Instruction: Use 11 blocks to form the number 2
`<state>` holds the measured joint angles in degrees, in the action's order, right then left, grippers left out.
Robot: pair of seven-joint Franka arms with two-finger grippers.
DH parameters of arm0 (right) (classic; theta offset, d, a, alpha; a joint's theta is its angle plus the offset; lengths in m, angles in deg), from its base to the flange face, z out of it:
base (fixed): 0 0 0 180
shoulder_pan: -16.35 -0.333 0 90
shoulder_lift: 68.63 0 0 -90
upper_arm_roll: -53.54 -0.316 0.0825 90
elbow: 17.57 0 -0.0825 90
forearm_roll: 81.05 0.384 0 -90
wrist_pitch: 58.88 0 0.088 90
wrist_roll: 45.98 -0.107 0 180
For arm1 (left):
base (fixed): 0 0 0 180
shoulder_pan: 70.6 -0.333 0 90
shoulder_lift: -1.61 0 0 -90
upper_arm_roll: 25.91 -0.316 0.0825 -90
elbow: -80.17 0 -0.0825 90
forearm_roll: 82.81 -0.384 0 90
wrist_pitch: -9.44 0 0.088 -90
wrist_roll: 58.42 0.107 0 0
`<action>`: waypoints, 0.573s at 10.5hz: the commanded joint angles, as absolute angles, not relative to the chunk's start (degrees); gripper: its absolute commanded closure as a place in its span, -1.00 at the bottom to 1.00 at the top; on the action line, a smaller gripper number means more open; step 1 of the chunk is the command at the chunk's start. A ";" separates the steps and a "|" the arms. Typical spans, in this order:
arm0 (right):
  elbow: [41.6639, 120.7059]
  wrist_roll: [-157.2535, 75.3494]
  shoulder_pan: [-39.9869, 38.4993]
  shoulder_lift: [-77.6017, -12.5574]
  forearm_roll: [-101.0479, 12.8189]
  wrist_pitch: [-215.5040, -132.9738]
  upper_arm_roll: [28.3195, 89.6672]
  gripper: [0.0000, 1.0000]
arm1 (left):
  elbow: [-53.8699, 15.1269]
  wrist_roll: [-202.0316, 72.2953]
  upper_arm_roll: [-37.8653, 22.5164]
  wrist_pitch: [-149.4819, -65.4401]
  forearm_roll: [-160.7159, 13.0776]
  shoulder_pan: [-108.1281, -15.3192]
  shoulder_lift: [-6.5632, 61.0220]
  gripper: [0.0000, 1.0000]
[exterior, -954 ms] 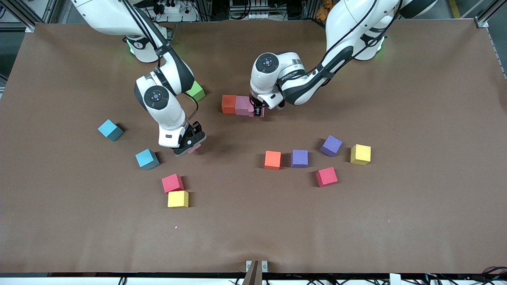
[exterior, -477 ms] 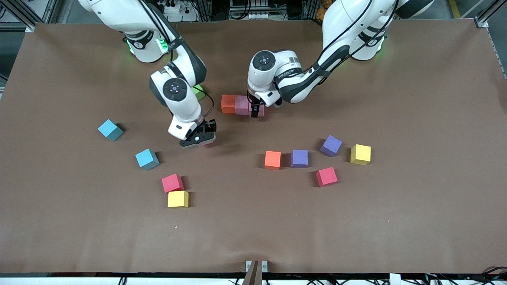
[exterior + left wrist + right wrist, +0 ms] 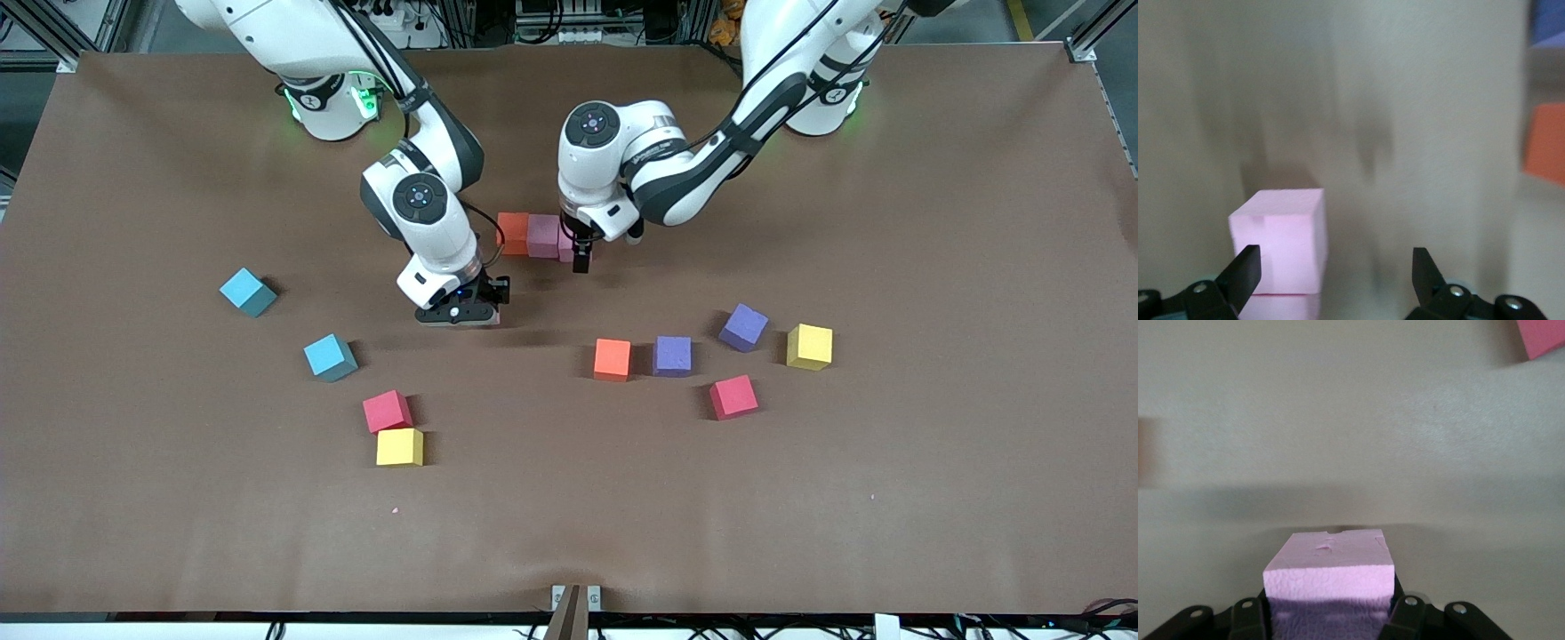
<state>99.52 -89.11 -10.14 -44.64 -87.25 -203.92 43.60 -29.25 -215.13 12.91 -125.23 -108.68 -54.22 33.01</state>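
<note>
Left gripper (image 3: pixel 1331 270) wide, just above top-row pink cube (image 3: pixel 1281 240) | right gripper (image 3: pixel 1328 613) clamped on pink block (image 3: pixel 1330 572) mid-table | light, squashy foam: pinch opposite flat faces gently

Thirteen foam cubes show in all, in six colours.

- Pink cubes: three. One (image 3: pixel 542 236) and a second (image 3: pixel 1281 233) sit in the row, and a third (image 3: pixel 1329 568) appears in the right wrist view.
- Orange cubes: two, one (image 3: pixel 512 233) in the row and one (image 3: pixel 612 359) loose.
- Red cubes: two (image 3: pixel 387 411) (image 3: pixel 733 396).
- Yellow cubes: two (image 3: pixel 399 447) (image 3: pixel 809 347).
- Purple cubes: two (image 3: pixel 672 356) (image 3: pixel 743 327).
- Light blue cubes: two (image 3: pixel 247 292) (image 3: pixel 330 357).

The row holds three cubes. Nine show loose on the one brown table (image 3: pixel 933 498).
</note>
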 commanded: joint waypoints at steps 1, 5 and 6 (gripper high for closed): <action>95.47 -98.41 -13.34 -43.15 -86.94 -203.11 43.61 0.46 | -28.30 -217.69 13.29 -123.63 -110.94 -58.19 31.31 -1.00; 89.05 -110.65 -19.75 -38.23 -87.02 -202.85 43.70 0.46 | -15.67 -212.42 10.06 -123.63 -111.81 -61.29 40.43 -1.00; 87.73 -113.80 -21.60 -37.00 -87.46 -202.93 43.87 0.46 | -12.85 -210.84 7.86 -123.63 -111.81 -60.41 43.07 -1.00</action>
